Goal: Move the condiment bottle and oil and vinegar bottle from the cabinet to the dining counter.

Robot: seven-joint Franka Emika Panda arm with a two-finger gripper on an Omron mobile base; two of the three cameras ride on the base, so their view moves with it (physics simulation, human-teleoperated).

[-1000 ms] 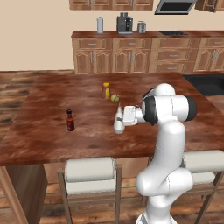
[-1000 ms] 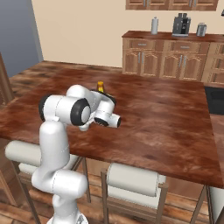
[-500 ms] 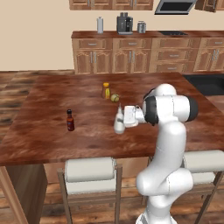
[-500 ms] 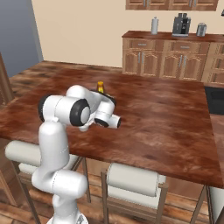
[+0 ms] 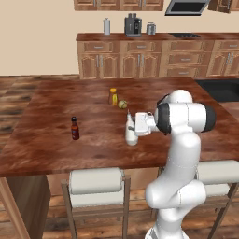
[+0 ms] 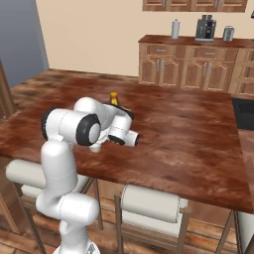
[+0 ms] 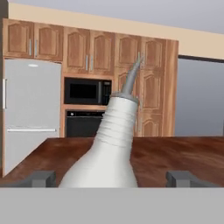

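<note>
The oil bottle is standing upright on the tabletop, well apart from the sauce bottle. The fingers are standing released either side of its body. Judged rigid, smooth, bottom-heavy: grasp low on the belly.

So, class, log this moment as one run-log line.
gripper: open | pale grey-white pear-shaped bottle: upright on glossy reddish-brown counter, between gripper tips | dark red-brown sauce bottle: on counter
</note>
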